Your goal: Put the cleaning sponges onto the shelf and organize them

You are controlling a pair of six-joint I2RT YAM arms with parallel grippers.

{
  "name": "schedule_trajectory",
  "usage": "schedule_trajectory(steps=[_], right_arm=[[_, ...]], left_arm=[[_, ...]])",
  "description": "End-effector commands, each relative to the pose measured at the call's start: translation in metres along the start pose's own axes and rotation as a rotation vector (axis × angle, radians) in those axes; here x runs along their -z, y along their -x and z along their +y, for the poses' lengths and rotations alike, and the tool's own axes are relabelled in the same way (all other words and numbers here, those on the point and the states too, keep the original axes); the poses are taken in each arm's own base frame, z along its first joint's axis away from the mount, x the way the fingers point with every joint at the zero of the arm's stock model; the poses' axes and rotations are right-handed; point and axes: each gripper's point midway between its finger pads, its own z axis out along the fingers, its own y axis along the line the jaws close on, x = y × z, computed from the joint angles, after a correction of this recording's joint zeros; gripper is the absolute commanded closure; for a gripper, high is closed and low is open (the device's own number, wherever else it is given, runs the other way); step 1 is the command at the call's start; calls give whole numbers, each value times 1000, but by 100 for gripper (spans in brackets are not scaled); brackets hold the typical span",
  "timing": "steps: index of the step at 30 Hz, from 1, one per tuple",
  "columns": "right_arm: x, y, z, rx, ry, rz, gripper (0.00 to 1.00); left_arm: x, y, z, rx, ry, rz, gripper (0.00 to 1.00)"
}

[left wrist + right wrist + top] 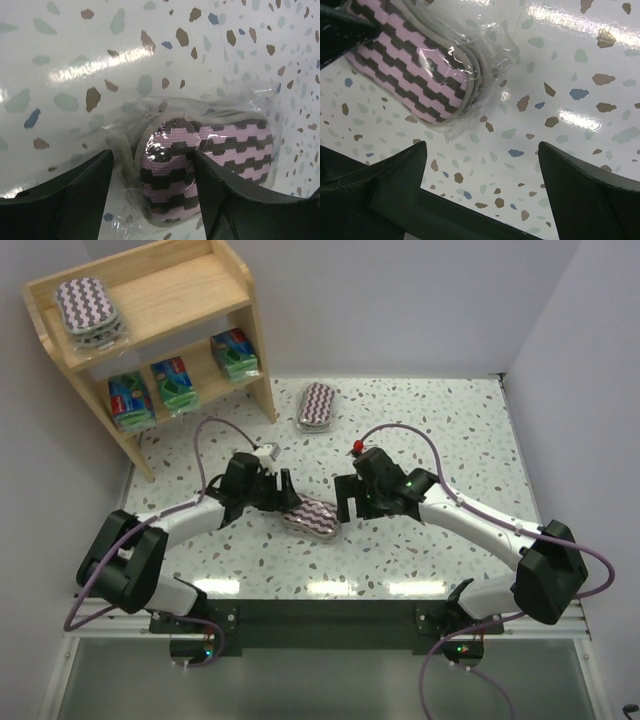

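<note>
The shelf (190,295) stands in the far-left corner. A zigzag stack (88,310) lies on its top board and three green-blue packs (180,380) sit on the tier below. Much of the top board beside the stack is bare.

The speckled table (450,440) is glossy and walled in white on three sides. A loose zigzag pack (318,405) lies just off the shelf's right foot.

Between the two arms lies another pack (312,517), its long axis running roughly left to right from one gripper toward the other. The left gripper (288,502) straddles its left end. In the wrist view the fingers (225,195) are spread, one against the sponge and the other with only loose wrap beside it, so nothing is clamped.

The right gripper (350,508) is just beside the other end, spread wide and holding nothing, with bare table between its fingers (590,190).

The left arm is nearer the shelf, so it probably takes the lift. The slack wrap may slip.
</note>
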Motion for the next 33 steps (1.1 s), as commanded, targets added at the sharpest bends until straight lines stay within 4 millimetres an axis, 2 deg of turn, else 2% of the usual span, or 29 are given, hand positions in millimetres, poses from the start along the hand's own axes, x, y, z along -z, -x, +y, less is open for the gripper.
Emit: schedule_trajectory(steps=[1, 3, 4, 8, 11, 12, 14, 16, 25, 30, 33], right_arm=[[0, 7, -1, -42, -8, -36, 4], [0, 5, 2, -43, 13, -30, 3], [-2, 4, 2, -49, 17, -29, 3], [-6, 1, 7, -68, 48, -26, 3], [-9, -1, 10, -76, 63, -21, 4], [-9, -2, 10, -77, 67, -18, 3], [-11, -3, 12, -77, 76, -10, 3], [-12, -3, 13, -75, 78, -10, 4], [-19, -9, 9, -77, 65, 7, 4], [-25, -11, 9, -82, 59, 19, 4], [-29, -14, 10, -80, 63, 32, 4]], left_arm=[[21, 2, -5, 96, -10, -73, 27], [30, 2, -3, 133, -12, -115, 22], [40, 13, -12, 151, -42, -165, 20], [55, 18, -16, 175, -64, -203, 14], [52, 5, -4, 164, -42, -164, 14], [49, 6, 3, 167, -39, -165, 14], [45, -1, 4, 158, -90, -134, 16], [39, 0, 13, 156, -106, -126, 19], [25, -6, -6, 110, -282, -55, 22], [29, -11, -10, 115, -307, -55, 22], [27, -15, -6, 111, -276, -37, 22]])
